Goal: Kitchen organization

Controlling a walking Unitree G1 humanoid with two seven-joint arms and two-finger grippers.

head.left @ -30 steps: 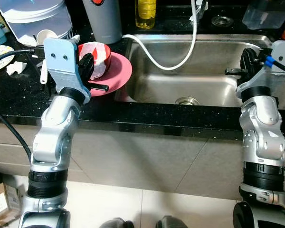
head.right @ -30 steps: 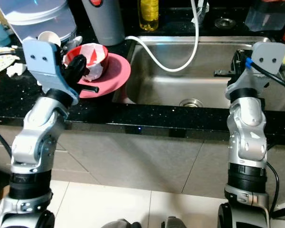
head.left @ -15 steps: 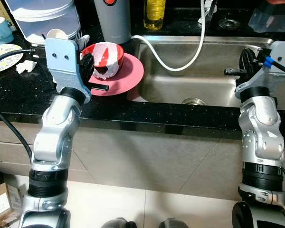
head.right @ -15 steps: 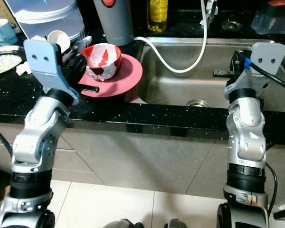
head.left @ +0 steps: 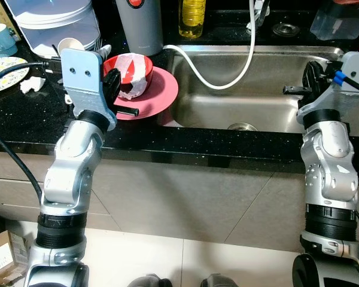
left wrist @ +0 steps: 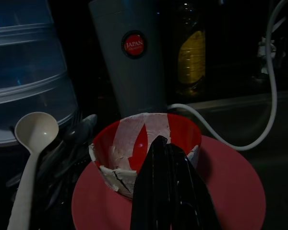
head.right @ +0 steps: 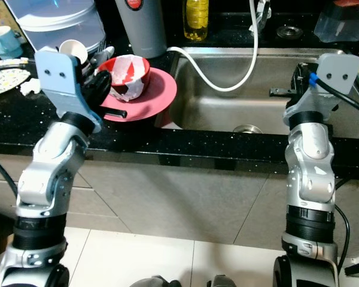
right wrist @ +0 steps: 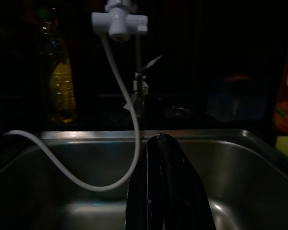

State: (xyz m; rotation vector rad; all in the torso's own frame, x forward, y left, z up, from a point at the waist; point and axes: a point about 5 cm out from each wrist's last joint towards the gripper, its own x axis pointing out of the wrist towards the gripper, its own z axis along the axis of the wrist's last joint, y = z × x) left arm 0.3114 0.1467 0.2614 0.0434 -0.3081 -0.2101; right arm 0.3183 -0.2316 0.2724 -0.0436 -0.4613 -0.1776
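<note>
Left gripper [left wrist: 165,143], fingers pressed together and holding nothing, points at the near rim of the red-and-white bowl [head.left: 131,70] on the pink plate [head.left: 158,92] beside the sink [head.left: 269,84], its arm held still as the whole robot shifts along the counter; right gripper [right wrist: 158,139], likewise closed and empty, waits over the basin.

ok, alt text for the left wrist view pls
The left end effector, fingers shut, points at a red-and-white bowl with a cracked, chipped rim, sitting on a red plate. Behind stand a grey flask and a yellow bottle; a white spoon lies beside the bowl.
</note>
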